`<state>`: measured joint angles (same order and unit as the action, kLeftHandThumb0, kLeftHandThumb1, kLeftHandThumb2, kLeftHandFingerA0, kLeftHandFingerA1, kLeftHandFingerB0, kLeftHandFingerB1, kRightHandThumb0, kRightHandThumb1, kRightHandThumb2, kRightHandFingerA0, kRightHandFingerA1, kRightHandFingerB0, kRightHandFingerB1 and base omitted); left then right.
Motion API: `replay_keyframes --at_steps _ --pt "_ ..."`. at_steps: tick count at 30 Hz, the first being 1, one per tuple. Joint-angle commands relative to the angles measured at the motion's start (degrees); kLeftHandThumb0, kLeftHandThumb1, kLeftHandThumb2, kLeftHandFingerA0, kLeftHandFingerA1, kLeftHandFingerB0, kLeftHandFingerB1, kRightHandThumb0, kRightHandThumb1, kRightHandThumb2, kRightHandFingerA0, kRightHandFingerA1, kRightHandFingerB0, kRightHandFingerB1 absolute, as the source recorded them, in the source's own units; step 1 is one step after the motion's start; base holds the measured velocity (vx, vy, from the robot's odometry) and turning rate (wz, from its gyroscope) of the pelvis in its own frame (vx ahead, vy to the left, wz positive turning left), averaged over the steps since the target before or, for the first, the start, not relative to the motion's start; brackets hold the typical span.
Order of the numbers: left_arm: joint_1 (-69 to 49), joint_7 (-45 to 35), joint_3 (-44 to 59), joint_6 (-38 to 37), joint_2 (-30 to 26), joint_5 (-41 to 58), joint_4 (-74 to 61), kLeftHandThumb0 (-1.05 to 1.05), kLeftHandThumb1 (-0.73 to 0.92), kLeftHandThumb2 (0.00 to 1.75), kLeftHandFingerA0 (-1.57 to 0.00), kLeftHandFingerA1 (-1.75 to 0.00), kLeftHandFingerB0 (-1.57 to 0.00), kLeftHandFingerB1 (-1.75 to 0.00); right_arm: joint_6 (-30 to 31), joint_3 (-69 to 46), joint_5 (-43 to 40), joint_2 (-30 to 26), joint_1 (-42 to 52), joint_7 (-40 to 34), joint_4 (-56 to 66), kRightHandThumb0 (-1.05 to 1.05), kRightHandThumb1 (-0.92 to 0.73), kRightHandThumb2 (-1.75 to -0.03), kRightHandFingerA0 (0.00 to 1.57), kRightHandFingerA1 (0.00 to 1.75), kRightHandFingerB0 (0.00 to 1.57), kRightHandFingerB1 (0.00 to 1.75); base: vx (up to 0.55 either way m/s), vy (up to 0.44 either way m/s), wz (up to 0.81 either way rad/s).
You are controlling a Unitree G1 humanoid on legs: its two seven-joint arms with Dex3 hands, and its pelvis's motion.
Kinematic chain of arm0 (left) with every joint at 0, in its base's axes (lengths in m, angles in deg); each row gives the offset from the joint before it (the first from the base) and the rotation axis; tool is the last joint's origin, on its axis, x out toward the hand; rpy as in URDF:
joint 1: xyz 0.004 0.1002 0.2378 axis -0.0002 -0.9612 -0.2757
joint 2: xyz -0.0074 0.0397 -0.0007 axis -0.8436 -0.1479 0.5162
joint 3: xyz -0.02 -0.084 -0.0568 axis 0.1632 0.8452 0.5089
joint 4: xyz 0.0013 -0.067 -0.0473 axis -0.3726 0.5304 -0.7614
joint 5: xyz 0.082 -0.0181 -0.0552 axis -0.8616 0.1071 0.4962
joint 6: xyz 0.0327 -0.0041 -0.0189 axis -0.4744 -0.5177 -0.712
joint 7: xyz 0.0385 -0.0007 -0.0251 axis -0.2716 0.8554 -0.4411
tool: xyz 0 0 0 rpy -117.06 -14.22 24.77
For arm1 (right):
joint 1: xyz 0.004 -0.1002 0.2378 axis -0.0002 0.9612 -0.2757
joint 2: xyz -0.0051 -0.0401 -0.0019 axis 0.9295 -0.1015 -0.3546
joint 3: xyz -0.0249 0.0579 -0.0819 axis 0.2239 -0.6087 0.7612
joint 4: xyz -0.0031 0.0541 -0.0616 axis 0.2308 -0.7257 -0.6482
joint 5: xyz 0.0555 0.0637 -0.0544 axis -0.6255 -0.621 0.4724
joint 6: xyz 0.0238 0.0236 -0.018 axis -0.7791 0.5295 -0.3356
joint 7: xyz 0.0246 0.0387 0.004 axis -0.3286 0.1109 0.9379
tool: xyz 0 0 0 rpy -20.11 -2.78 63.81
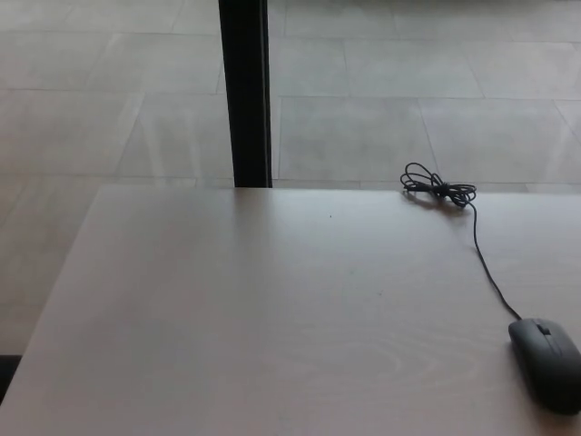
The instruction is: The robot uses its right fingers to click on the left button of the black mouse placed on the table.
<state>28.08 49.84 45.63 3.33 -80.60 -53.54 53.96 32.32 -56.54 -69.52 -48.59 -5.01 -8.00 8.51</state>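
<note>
A: What lies leftward?
B: The pale, smooth table (227, 327), bare to its left edge, tiled floor (91, 118) and a dark post (245, 91) beyond.
A: And right?
B: A bundled cord (438, 189) near the far edge; the matte, rounded mouse (547, 361) sits at the right edge. Neither hand is visible, so the fingers can't be judged.

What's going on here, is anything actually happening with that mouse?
Nothing is being handled right now. The black mouse sits untouched near the right edge of the light wooden table, its cable running back to a bundled coil at the table's far edge. Neither of the robot's hands is in view, so the left button has not been clicked yet.
</note>
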Motion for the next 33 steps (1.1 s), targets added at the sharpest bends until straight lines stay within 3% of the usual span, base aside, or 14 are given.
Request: replay_keyframes --at_steps 1,3,6,7,8,12,13,18,22,24,27,30,31,33 --pt "1.5 -0.6 5.9 -3.3 -2.4 7.2 3.4 -0.92 0.92 0.78 -0.73 -0.55 -0.65 -0.46 0.5 -5.9 -5.9 -0.2 0.9 -2.3 5.1 -0.50 -0.87 -0.66 0.62 0.50 0.47 0.39 0.00 0.000 0.00" --pt "1.7 -0.5 6.4 -3.5 -2.2 7.1 3.7 -0.91 0.92 0.78 -0.73 -0.57 -0.60 -0.47 0.7 -7.7 -7.1 -0.8 0.4 -1.5 3.5 -0.57 -0.71 -0.95 0.53 0.59 0.33 0.48 0.00 0.000 0.00" --pt "1.7 -1.1 6.2 -4.8 -2.1 6.9 4.4 -0.92 0.92 0.79 -0.73 -0.56 -0.60 -0.47 0.9 -8.8 -7.0 -1.4 -0.2 -1.8 2.9 -0.58 -0.71 -0.94 0.49 0.57 0.26 0.45 0.00 0.000 0.00" --pt "1.7 -1.7 6.2 -5.0 -2.1 7.2 4.7 -0.92 0.92 0.79 -0.72 -0.58 -0.56 -0.47 1.5 -10.2 -7.2 -2.3 -1.1 -3.2 2.3 -0.53 -0.85 -0.65 0.58 0.47 0.37 0.34 0.00 0.000 0.00" --pt "1.8 -2.1 6.3 -4.9 -2.1 7.5 4.9 -0.94 0.92 0.77 -0.71 -0.56 -0.59 -0.46 3.3 -11.9 -7.4 -3.8 -2.4 -5.0 2.7 -0.49 -0.85 -0.65 0.66 0.69 0.49 0.38 0.00 0.000 0.00" --pt "1.7 -2.1 6.7 -4.8 -2.2 8.6 4.9 -0.92 0.92 0.77 -0.74 -0.58 -0.59 -0.47 1.8 -13.3 -7.4 -6.9 -5.5 -4.8 0.6 -0.50 -0.72 -0.92 0.60 0.62 0.31 0.47 0.00 0.000 0.00" --pt "1.7 -1.5 6.1 -5.1 -2.2 8.1 4.7 -0.91 0.92 0.78 -0.74 -0.56 -0.61 -0.47 3.8 -14.0 -7.9 -8.3 -6.7 -4.9 3.2 -0.44 -0.83 -0.65 0.64 0.46 0.33 0.33 0.00 0.000 0.00" --pt "2.2 -1.7 5.4 -5.3 -2.4 8.5 5.0 -0.92 0.92 0.80 -0.74 -0.56 -0.63 -0.47 9.5 -14.9 -8.7 -13.7 -14.0 -5.5 10.8 -0.52 -0.81 -0.65 0.71 0.51 0.28 0.33 0.00 0.000 0.00" --pt "2.5 -1.1 5.2 -5.3 -2.4 8.6 4.9 -0.90 0.92 0.81 -0.75 -0.58 -0.58 -0.47 9.8 -13.2 -8.8 -17.4 -22.6 -4.6 13.0 -0.53 -0.82 -0.64 0.51 0.45 0.31 0.34 0.00 0.000 0.00" --pt "1.9 -1.6 4.9 -5.9 -2.1 8.6 4.8 -0.90 0.92 0.81 -0.75 -0.58 -0.56 -0.47 12.2 -12.3 -9.7 -18.3 -26.2 -3.9 15.4 -0.62 -0.79 -0.64 0.71 0.49 0.40 0.35 0.00 0.000 0.00" --pt "1.1 -1.2 4.1 -6.4 -2.2 7.9 4.6 -0.89 0.92 0.82 -0.73 -0.55 -0.60 -0.45 14.6 -10.2 -13.6 -18.1 -29.2 1.1 20.5 -0.60 -0.75 -0.63 0.50 0.50 0.37 0.37 0.00 0.000 0.00" --pt "1.2 -1.8 4.6 -6.0 -2.2 9.1 4.4 -0.91 0.92 0.79 -0.73 -0.56 -0.60 -0.46 15.9 -3.5 -7.1 -19.2 -28.3 0.5 26.6 -0.65 -0.77 -0.65 0.55 0.49 0.33 0.35 0.00 0.000 0.00" --pt "1.0 -1.4 3.9 -6.2 -2.3 8.4 4.4 -0.91 0.92 0.83 -0.70 -0.55 -0.55 -0.46 15.0 0.0 -4.2 -19.0 -27.6 0.4 28.9 -0.63 -0.82 -0.64 0.78 0.60 0.34 0.36 0.00 0.000 0.00" --pt "1.7 -1.0 4.4 -5.4 -2.5 9.3 4.9 -0.91 0.92 0.79 -0.78 -0.57 -0.61 -0.47 14.1 5.9 1.5 -18.6 -26.8 -1.5 30.7 -0.56 -0.80 -0.64 0.64 0.53 0.38 0.37 0.00 0.000 0.00"
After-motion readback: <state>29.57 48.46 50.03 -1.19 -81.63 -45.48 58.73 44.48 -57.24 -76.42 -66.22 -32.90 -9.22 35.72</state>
